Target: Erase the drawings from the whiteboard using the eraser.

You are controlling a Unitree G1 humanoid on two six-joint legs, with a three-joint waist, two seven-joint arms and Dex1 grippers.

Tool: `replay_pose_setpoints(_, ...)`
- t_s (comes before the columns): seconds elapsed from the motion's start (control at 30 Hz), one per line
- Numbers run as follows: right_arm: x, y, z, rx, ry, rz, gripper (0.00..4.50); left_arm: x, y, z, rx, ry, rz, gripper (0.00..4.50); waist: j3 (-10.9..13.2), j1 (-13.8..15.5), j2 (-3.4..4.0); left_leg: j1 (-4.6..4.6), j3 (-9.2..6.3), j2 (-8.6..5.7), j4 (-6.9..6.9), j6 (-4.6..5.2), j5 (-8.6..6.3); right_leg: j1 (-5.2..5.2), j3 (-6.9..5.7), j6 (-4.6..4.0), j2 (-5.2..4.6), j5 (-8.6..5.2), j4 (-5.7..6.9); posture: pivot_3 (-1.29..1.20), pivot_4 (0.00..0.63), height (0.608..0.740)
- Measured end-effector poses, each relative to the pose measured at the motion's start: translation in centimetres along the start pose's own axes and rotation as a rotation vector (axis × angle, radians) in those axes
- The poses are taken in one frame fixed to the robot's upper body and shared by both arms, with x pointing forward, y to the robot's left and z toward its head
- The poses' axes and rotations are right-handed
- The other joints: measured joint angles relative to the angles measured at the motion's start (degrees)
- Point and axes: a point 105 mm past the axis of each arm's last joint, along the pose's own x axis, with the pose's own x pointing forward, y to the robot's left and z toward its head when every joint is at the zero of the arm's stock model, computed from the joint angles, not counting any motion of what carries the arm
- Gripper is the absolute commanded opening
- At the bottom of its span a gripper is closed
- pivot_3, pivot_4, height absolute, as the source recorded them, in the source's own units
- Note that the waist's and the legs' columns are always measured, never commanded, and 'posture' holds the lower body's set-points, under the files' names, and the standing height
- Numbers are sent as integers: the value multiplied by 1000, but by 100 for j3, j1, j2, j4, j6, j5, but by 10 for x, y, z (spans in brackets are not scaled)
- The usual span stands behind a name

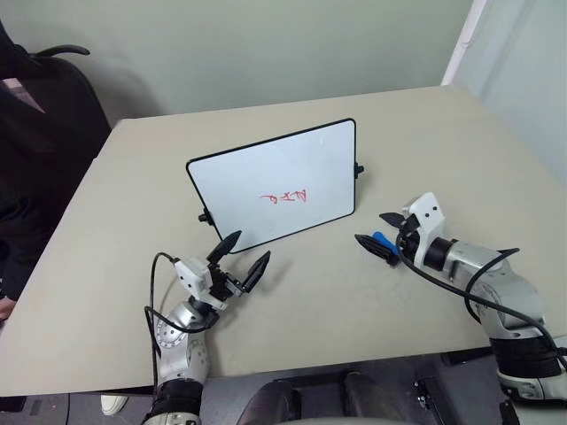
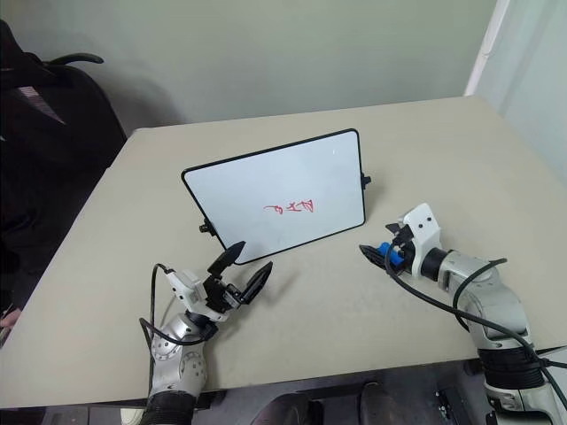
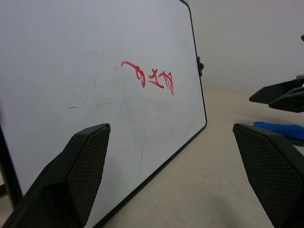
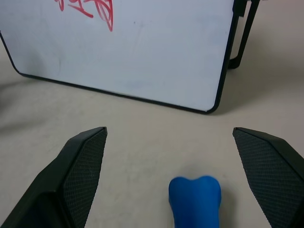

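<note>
While the right end effector [image 4: 169,178] stands with its fingers wide apart around the blue eraser [image 4: 195,200], nothing is clamped yet — the eraser looks to lie on the desk [image 1: 337,310] between the fingers, though I cannot quite tell whether it touches either one. The main risk from here is a poor close: if the fingers catch the eraser off-centre, it could twist or squirt out across the desk, away from the whiteboard [image 1: 266,173].

A second risk is the whiteboard itself. It stands tilted back on small side supports at mid-desk, with the red drawings [image 1: 285,197] near the middle of its face. A firm push with the eraser could slide or tip it backward, since nothing is bracing it. The left end effector [image 1: 239,259], also spread open and empty, sits just in front of the board's near-left corner, close enough to steady the frame — or to knock it if it moves carelessly.

For room: bare desk lies between the eraser and the board's near-right corner, so the approach is open. Right of the board and behind it the desk is wide and free. The near desk edge runs close under both arms, and an office chair [image 1: 53,97] stands off the far-left corner.
</note>
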Motion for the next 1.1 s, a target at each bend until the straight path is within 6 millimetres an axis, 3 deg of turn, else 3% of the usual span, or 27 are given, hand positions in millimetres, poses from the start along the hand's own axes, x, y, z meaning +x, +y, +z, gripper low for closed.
replay_pose_setpoints(0.57,-7,-7,-10,9,89,-30,4487,3,0,-5,8,12,-8,4500,-2,4,24,21,1,-4,7,2,5,28,2,2,-2,2,1,0,150,740)
replay_pose_setpoints(0.97,-9,-12,-28,-44,256,-64,4487,5,-3,-10,8,27,-20,4500,1,12,55,33,0,-14,7,6,7,46,4,8,-11,1,-6,0,150,740)
replay_pose_setpoints(1.1,-7,-10,-34,-50,292,-60,3593,6,-3,-10,8,24,-20,4500,1,21,56,33,0,-17,7,7,7,48,3,12,-15,2,-9,0,150,740)
